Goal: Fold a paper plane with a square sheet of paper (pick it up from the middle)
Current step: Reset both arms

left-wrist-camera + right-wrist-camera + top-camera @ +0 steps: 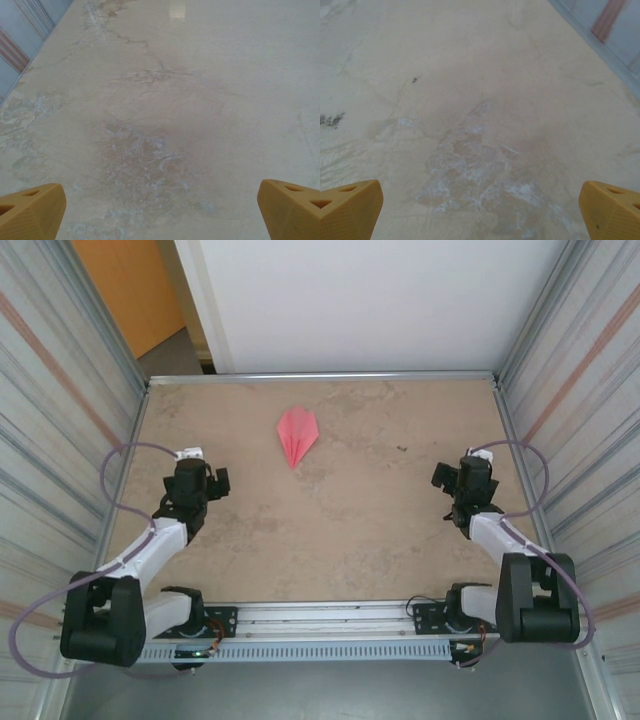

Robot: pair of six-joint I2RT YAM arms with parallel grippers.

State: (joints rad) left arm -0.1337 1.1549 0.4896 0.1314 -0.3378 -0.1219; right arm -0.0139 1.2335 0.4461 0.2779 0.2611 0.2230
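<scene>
The paper plane (297, 434) lies on the table (350, 510) toward the back, a little left of centre: a narrow pink-red dart with fanned creases, its point aimed at the near edge. My left gripper (197, 472) hovers at the left side, well short of the plane and to its lower left; its yellow fingertips (31, 210) stand wide apart over bare tabletop, so the left gripper (165, 212) is open and empty. My right gripper (460, 475) sits far to the right of the plane, also open (482, 210), with nothing between its yellow fingertips (610, 207).
Corrugated metal walls (60, 390) close in the left and right sides, and a white panel (380, 300) stands behind the table. A metal rail (320, 625) carrying both arm bases runs along the near edge. Worn, whitish patches (480, 175) mark the tabletop.
</scene>
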